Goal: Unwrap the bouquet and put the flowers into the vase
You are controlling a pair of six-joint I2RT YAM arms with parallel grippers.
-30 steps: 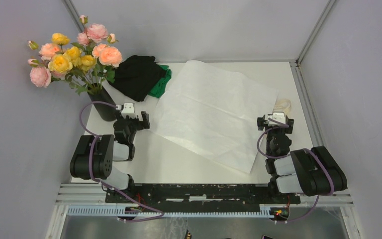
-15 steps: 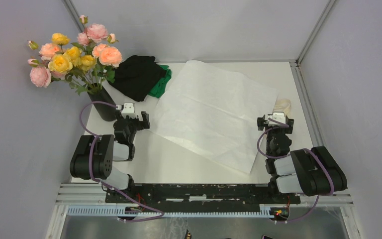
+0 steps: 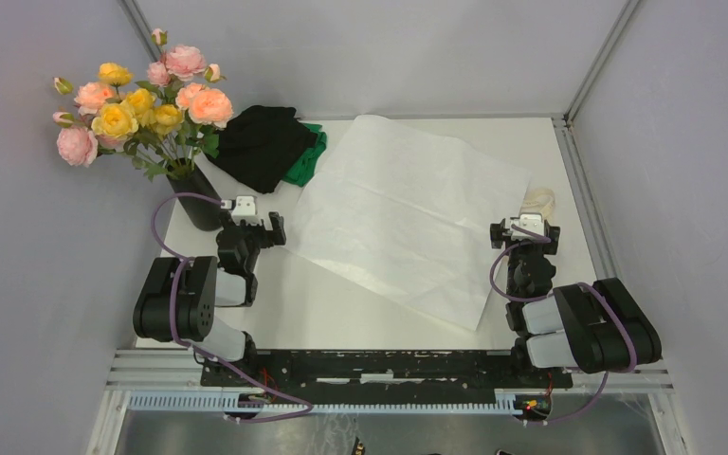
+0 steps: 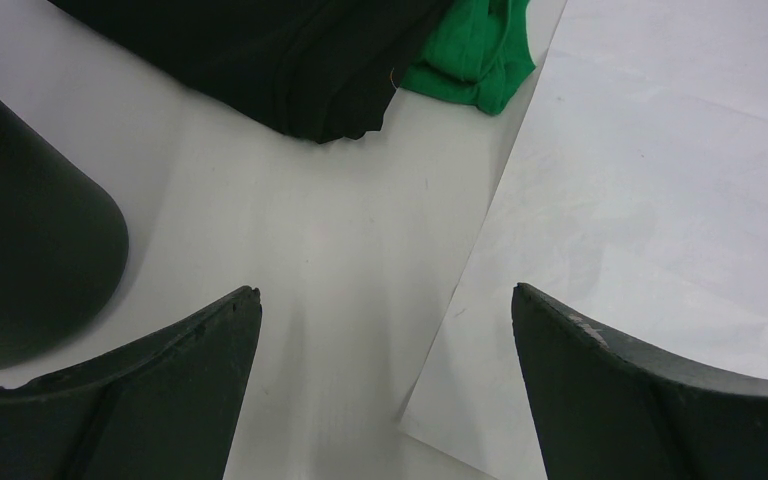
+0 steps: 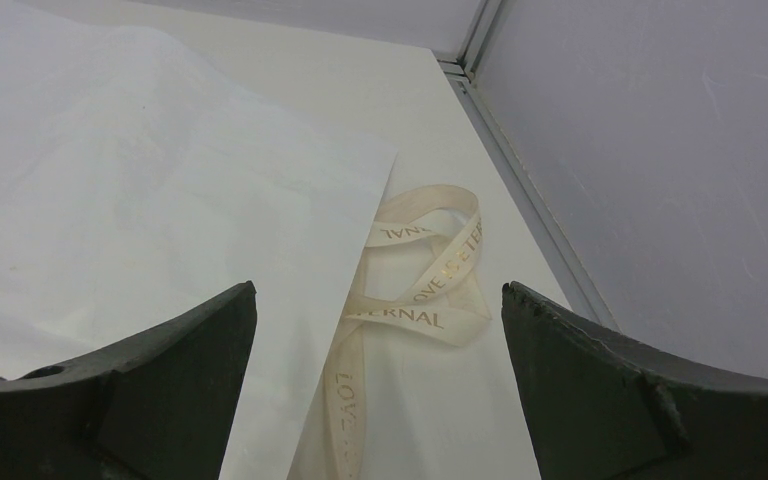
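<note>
The flowers [image 3: 142,100], pink, peach and yellow roses on green stems, stand in the black vase [image 3: 197,197] at the table's left edge. The vase [image 4: 20,250] also fills the left side of the left wrist view. The bouquet's white paper sheet [image 3: 408,213] lies spread flat mid-table, and its cream ribbon [image 3: 538,201] lies loose at the right edge. My left gripper [image 3: 263,227] is open and empty just right of the vase, over bare table by the paper's corner [image 4: 660,180]. My right gripper [image 3: 526,230] is open and empty just short of the ribbon [image 5: 425,285].
A heap of black-and-green cloth [image 3: 267,144] lies at the back, between the vase and the paper. Grey walls enclose the table on the left, back and right, with a metal rail [image 3: 583,190] along the right edge.
</note>
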